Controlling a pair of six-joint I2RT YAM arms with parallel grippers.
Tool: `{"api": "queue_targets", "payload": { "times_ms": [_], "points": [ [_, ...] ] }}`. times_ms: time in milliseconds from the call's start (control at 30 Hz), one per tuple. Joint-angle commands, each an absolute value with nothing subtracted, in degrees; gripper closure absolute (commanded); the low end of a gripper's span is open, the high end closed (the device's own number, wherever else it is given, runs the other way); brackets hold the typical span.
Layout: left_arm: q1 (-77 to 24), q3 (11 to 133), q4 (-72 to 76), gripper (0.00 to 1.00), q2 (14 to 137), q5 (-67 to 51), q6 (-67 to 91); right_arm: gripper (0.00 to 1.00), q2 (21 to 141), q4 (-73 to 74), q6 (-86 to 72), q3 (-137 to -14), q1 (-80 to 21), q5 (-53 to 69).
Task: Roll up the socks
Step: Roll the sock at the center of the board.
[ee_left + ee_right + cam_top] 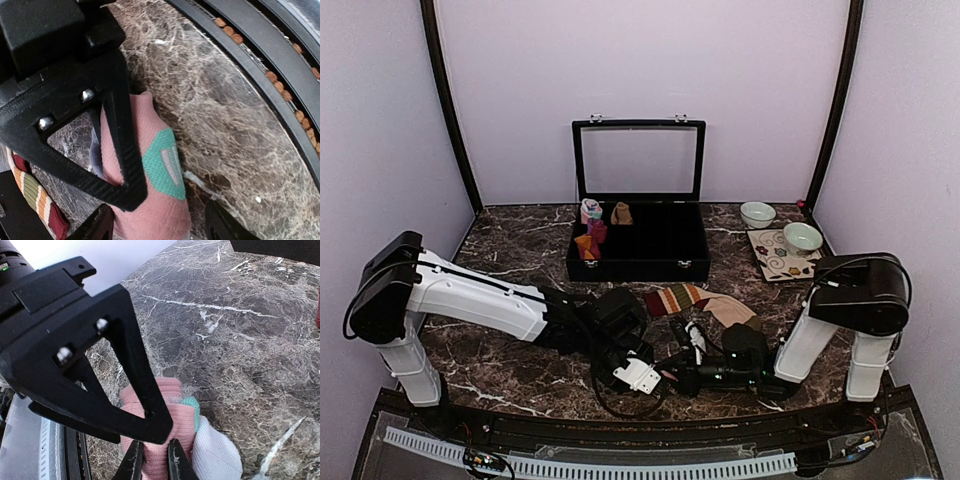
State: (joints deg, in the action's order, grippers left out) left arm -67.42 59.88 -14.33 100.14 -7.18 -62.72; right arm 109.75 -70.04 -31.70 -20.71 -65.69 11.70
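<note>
Pink sock, look: the pink sock is a soft salmon-pink knit with a mint patch that carries a pale mark. The right wrist view also shows a mint edge and a white knit end.
Pink sock, place: it lies on the marble table near the front edge, bunched up between the two arms' tips.
Striped sock, look: the striped sock has red, brown and cream bands and a tan foot.
Striped sock, place: it lies flat on the table in front of the black case, just behind the two wrists.
Left gripper: the left gripper has its jaws apart, one on either side of the pink sock. The right-hand finger stands off the fabric.
Right gripper: the right gripper has its fingers drawn close, pinching a fold of the pink sock.
Top view only: it shows the open glass-lidded case holding small rolled bundles, two bowls, one of them on a patterned mat, and the full length of the striped sock. The pink sock is hidden under the wrists here.
Left wrist only: it shows the mint patch face-on, the striped sock at the lower left, and the table's black front rail.
Right wrist only: it shows the pinch itself and the white end of the sock.
</note>
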Motion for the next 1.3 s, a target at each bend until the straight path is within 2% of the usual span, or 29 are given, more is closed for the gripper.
{"api": "queue_targets", "payload": {
  "times_ms": [0, 200, 300, 333, 400, 533, 833, 900, 933, 1000, 1033, 1267],
  "points": [
    [-67.6, 60.1, -12.0, 0.39, 102.3, -4.4, -59.2, 0.93, 113.5, -56.7, -34.1, -17.6, -65.3, 13.8],
    [-67.7, 58.6, -8.9, 0.50, 103.9, -2.5, -57.7, 0.91, 113.3, -56.6, -35.7, -17.3, -64.9, 15.6],
    [-67.6, 56.7, -6.3, 0.62, 104.4, -0.4, -58.3, 0.91, 113.7, -58.1, -37.0, -16.9, -64.6, 16.5],
    [-67.5, 56.5, -6.0, 0.69, 104.7, -0.1, -58.4, 0.91, 113.9, -58.4, -37.2, -17.0, -64.6, 16.8],
    [-66.6, 56.7, -5.7, 0.98, 105.4, -0.1, -57.2, 0.90, 113.8, -58.7, -37.4, -17.2, -64.4, 17.0],
    [-63.0, 60.6, -12.7, 1.00, 106.6, -4.6, -52.4, 0.83, 110.7, -57.1, -35.1, -16.8, -64.2, 14.6],
    [-56.8, 63.9, -24.7, 1.00, 104.9, -19.1, -45.8, 0.73, 99.0, -42.7, -23.8, -19.1, -64.2, 8.9],
    [-55.9, 65.1, -27.2, 1.00, 105.7, -23.1, -43.9, 0.67, 97.1, -43.5, -22.7, -18.3, -64.2, 8.8],
    [-55.4, 65.7, -28.5, 1.00, 106.2, -25.0, -42.6, 0.61, 96.0, -44.0, -22.0, -18.0, -64.2, 8.5],
    [-54.4, 66.3, -29.9, 1.00, 106.9, -27.4, -41.4, 0.05, 93.4, -44.6, -20.2, -17.1, -64.5, 7.5],
    [-54.0, 66.4, -30.1, 1.00, 107.0, -28.3, -41.1, 0.01, 92.1, -44.2, -19.1, -16.8, -64.8, 6.2],
    [-50.0, 69.5, -33.8, 1.00, 107.4, -35.2, -38.7, 0.01, 80.2, -35.6, -12.5, -17.3, -67.7, -5.1]
  ]
}}
